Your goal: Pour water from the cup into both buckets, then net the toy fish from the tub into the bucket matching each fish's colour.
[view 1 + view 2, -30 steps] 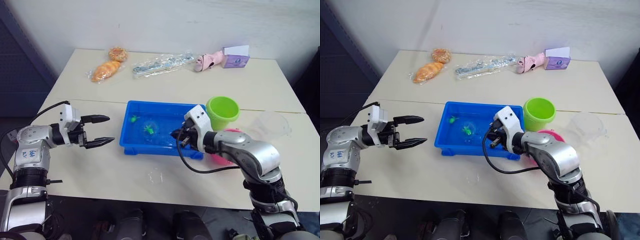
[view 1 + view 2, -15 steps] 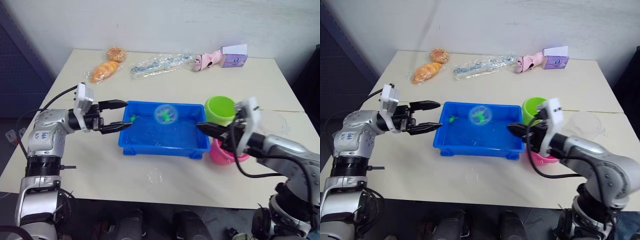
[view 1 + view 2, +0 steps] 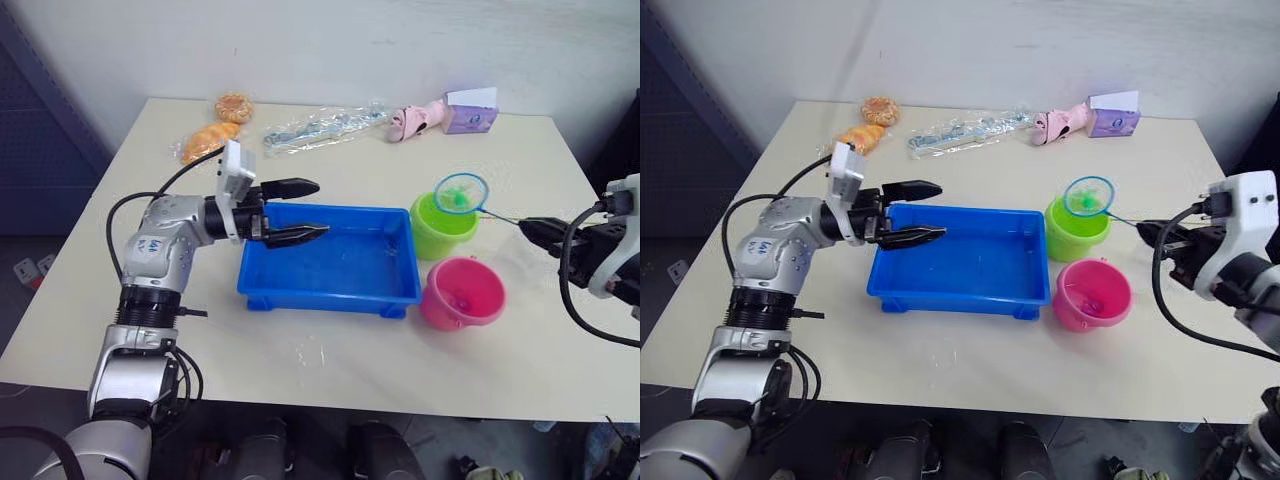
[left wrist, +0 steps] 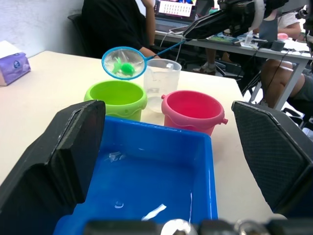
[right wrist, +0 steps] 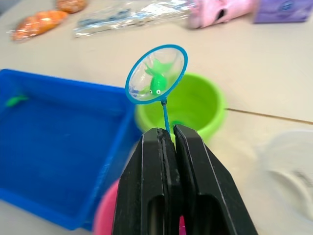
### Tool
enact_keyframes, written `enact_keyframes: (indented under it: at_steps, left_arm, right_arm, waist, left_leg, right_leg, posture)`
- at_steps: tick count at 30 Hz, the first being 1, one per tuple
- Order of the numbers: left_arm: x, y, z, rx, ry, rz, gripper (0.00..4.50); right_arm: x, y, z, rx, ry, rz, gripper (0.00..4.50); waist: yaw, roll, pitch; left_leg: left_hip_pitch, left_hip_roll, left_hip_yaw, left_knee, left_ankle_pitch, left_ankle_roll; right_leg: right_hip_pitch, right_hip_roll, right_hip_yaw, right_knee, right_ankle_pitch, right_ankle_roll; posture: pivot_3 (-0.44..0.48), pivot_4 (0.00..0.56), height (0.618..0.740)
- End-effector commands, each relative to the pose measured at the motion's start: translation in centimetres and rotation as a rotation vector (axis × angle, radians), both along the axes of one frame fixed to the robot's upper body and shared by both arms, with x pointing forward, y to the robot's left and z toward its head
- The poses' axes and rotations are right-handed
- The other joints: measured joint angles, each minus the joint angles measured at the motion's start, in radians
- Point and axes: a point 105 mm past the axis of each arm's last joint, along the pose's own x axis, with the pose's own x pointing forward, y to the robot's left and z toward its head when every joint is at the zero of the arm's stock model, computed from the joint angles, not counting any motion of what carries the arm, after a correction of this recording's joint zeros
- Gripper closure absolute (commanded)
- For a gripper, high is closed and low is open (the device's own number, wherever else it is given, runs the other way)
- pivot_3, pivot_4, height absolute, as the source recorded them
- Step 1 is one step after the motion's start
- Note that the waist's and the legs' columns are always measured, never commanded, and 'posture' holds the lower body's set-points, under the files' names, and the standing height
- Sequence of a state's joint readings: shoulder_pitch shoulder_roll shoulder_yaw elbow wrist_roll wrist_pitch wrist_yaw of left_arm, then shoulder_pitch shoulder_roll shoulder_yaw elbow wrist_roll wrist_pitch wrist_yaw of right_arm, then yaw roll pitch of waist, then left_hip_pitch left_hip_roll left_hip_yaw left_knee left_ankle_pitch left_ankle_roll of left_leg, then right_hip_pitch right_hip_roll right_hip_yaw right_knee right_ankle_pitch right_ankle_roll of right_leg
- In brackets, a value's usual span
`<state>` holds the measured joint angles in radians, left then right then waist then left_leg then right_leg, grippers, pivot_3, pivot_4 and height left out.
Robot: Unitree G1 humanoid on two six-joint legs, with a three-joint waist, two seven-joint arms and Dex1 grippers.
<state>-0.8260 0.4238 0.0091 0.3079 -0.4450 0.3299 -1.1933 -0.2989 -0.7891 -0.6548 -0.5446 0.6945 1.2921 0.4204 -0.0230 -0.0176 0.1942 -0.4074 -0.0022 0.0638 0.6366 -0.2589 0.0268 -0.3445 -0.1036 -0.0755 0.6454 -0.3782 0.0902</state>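
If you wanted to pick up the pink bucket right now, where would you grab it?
By its rolled rim, one finger inside and one outside, coming from above. The pink bucket stands upright with its mouth open, and the side away from the blue tub and the green bucket has free table.

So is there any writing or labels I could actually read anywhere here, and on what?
None can be read.
The purple box at the table's far edge has print on its side, too small to read.
The left arm's grey shell carries blue handwritten marks, too blurred to read.
The screen behind the table in the left wrist view shows rows of content, unreadable.
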Motion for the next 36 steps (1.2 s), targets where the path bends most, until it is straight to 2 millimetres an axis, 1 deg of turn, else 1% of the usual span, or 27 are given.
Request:
enact_keyframes:
  at_steps: [1,3,5,10,12,15,20,22,24,25,27,28,29,30,31,33,34,36]
  left_arm:
    - [0.2,-0.7,0.8,-0.005,-0.055,-0.001,0.04]
    - [0.2,-0.9,0.6,-0.010,-0.051,-0.005,0.04]
    - [0.2,-1.0,0.3,-0.006,-0.049,-0.005,0.04]
    - [0.2,-0.9,-0.1,-0.003,-0.044,0.001,0.04]
    - [0.3,-0.9,-0.1,-0.004,-0.044,0.002,0.04]
    - [0.3,-1.1,-0.3,-0.001,-0.052,0.001,0.04]
    - [0.5,-1.0,-0.7,0.011,-0.058,0.003,0.04]
    - [0.5,-0.9,-0.8,0.013,-0.059,0.008,0.04]
    - [0.6,-0.7,-0.8,0.014,-0.061,0.015,0.04]
    - [0.6,-0.6,-0.8,0.016,-0.062,0.019,0.04]
    - [0.8,0.2,-1.1,0.043,-0.081,0.047,0.04]
    - [1.0,0.7,-1.2,0.059,-0.088,0.062,0.04]
    - [1.1,1.5,-1.4,0.076,-0.091,0.081,0.04]
    - [1.2,2.3,-1.6,0.090,-0.092,0.100,0.04]
    - [1.4,3.9,-1.8,0.123,-0.093,0.130,0.04]
    - [1.5,5.9,-1.9,0.165,-0.095,0.168,0.04]
    - [1.6,7.0,-1.8,0.193,-0.098,0.188,0.04]
    - [1.7,9.0,-1.5,0.260,-0.107,0.223,0.04]
  right_arm:
    - [0.6,-0.4,0.7,-0.162,-0.090,-0.009,4.50]
    - [1.1,-0.7,0.7,-0.220,-0.122,-0.023,4.50]
    - [1.4,-0.6,0.5,-0.311,-0.152,-0.013,4.50]
    - [2.1,-0.4,0.2,-0.617,-0.257,0.005,4.50]
    - [2.4,-0.5,0.1,-0.705,-0.291,0.010,4.50]
    - [2.8,-0.3,-0.5,-0.907,-0.334,0.073,4.50]
    - [3.0,-0.1,-1.6,-1.217,-0.403,0.172,4.50]
    - [2.9,-0.1,-1.9,-1.298,-0.421,0.201,4.50]
    - [2.8,-0.1,-1.9,-1.325,-0.449,0.208,4.50]
    - [2.8,0.0,-1.7,-1.313,-0.470,0.202,4.50]
    - [2.6,0.9,-0.2,-1.169,-0.533,0.175,4.50]
    - [2.5,1.3,0.3,-1.059,-0.548,0.165,4.50]
    - [2.3,2.2,0.7,-0.898,-0.541,0.180,4.50]
    - [2.1,3.3,1.1,-0.747,-0.541,0.219,4.50]
    - [1.6,5.4,1.8,-0.559,-0.543,0.304,4.50]
    - [0.7,8.1,2.4,-0.356,-0.513,0.437,4.50]
    - [0.4,9.4,2.0,-0.277,-0.445,0.496,4.50]
    - [0.2,11.5,0.4,-0.159,-0.266,0.575,4.50]
  waist:
    - [-0.001,0.000,0.000]
    - [-0.001,0.000,0.000]
    - [-0.001,0.000,0.000]
    - [0.006,0.000,0.000]
    - [0.011,0.000,0.000]
    - [0.020,0.000,0.000]
    - [0.025,0.000,0.000]
    - [0.026,0.000,0.000]
    - [0.025,0.000,0.000]
    - [0.025,0.000,0.000]
    - [0.023,0.000,0.000]
    - [0.020,0.000,0.000]
    - [0.018,0.000,0.000]
    - [0.016,0.000,0.000]
    - [0.015,0.000,0.000]
    - [0.007,0.001,0.001]
    - [0.007,0.001,0.001]
    - [0.009,0.001,0.001]
  left_leg:
    - [0.000,0.000,0.000,0.000,0.000,0.000]
    - [0.001,0.001,0.000,-0.001,0.001,-0.001]
    - [0.001,0.001,0.000,-0.001,0.002,-0.002]
    - [0.001,0.001,0.000,-0.002,0.003,-0.002]
    - [0.001,0.001,0.000,-0.002,0.003,-0.002]
    - [0.001,0.001,0.000,-0.001,0.003,-0.002]
    - [0.001,0.000,0.000,-0.001,0.003,-0.002]
    - [0.001,0.000,0.000,-0.001,0.003,-0.002]
    - [0.001,0.000,0.000,-0.001,0.003,-0.002]
    - [0.001,0.001,0.000,-0.001,0.003,-0.002]
    - [0.001,0.001,-0.001,-0.001,0.003,-0.003]
    - [0.001,0.001,-0.001,0.000,0.003,-0.003]
    - [0.001,0.002,0.000,0.000,0.003,-0.004]
    - [0.001,0.003,0.000,-0.001,0.004,-0.004]
    - [0.001,0.005,0.000,0.000,0.004,-0.005]
    - [0.002,0.007,-0.001,-0.001,0.005,-0.007]
    - [0.002,0.008,-0.001,-0.001,0.006,-0.008]
    - [0.002,0.008,-0.004,-0.001,0.006,-0.008]
  right_leg:
    - [0.000,0.000,0.000,0.000,0.000,0.000]
    - [0.000,0.001,0.000,0.000,0.000,0.000]
    - [0.000,0.001,0.000,0.000,0.000,0.000]
    - [0.000,0.001,0.000,0.000,0.000,0.000]
    - [0.000,0.001,0.000,0.000,0.000,0.000]
    - [0.000,0.001,0.000,-0.001,0.000,0.000]
    - [0.001,0.001,-0.001,-0.001,0.000,0.000]
    - [0.001,0.001,-0.001,-0.001,0.000,0.000]
    - [0.001,0.001,-0.002,-0.001,0.000,0.000]
    - [0.001,0.001,-0.002,-0.001,0.000,0.000]
    - [0.001,0.002,-0.002,-0.001,0.000,0.000]
    - [0.002,0.003,-0.002,-0.001,0.000,0.000]
    - [0.002,0.004,-0.002,-0.001,0.000,0.000]
    - [0.002,0.005,-0.001,-0.001,0.000,0.000]
    - [0.002,0.006,-0.001,0.000,0.000,0.000]
    - [0.001,0.008,-0.002,0.000,0.000,0.000]
    - [0.001,0.008,-0.002,0.000,0.000,0.000]
    - [0.002,0.008,-0.003,0.000,0.000,-0.001]
  posture:
    - [0.000,0.150,0.740]
    - [0.000,0.150,0.740]
    - [0.000,0.150,0.740]
    - [0.000,0.150,0.740]
    - [0.000,0.150,0.740]
    - [0.000,0.150,0.740]
    - [0.000,0.150,0.740]
    - [0.000,0.150,0.740]
    - [0.000,0.150,0.740]
    - [0.000,0.150,0.740]
    - [0.000,0.150,0.740]
    - [0.000,0.150,0.740]
    - [0.000,0.150,0.740]
    - [0.000,0.150,0.740]
    - [0.000,0.150,0.740]
    - [0.000,0.150,0.740]
    - [0.000,0.150,0.740]
    - [0.000,0.150,0.740]
